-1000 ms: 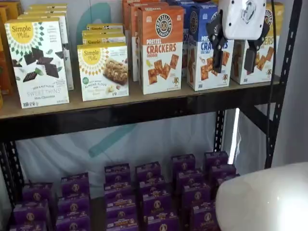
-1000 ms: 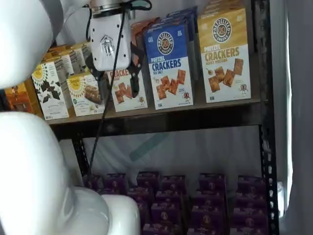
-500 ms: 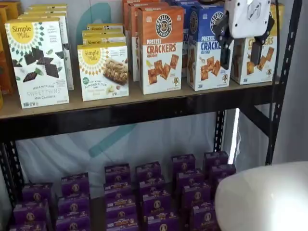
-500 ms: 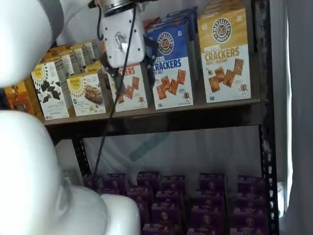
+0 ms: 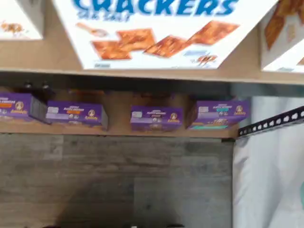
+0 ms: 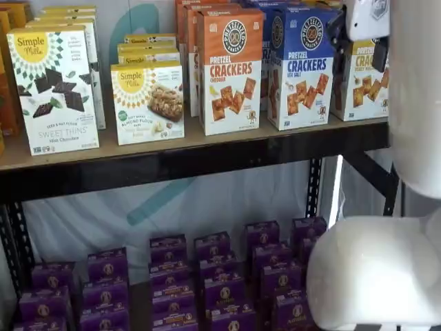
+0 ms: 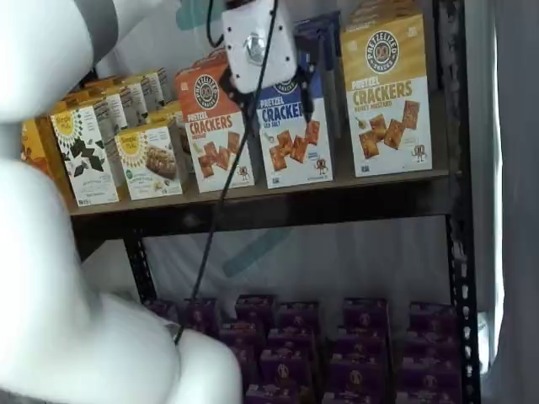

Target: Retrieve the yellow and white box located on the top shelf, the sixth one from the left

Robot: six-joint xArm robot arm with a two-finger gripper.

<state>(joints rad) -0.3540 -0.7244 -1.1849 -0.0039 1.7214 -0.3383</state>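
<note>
The white gripper with two black fingers [image 7: 274,97] hangs in front of the shelves, nearest the cameras. It is level with the tall blue and white card box [image 7: 290,114], and a black cable hangs beside it. There is a clear gap between its fingers, and it holds nothing. So the job is just starting: the grab, the pull and the lift out are all left.

Behind it is the top shelf [image 7: 278,206], a long tan wood board with a thick black metal front rail. The yellow and white box [image 7: 387,94] stands at the shelf's right end, by the front edge, untouched. It is tall, flat-sided, smooth card with sharp corners. Small purple card boxes [image 6: 207,276] sit lower down.
</note>
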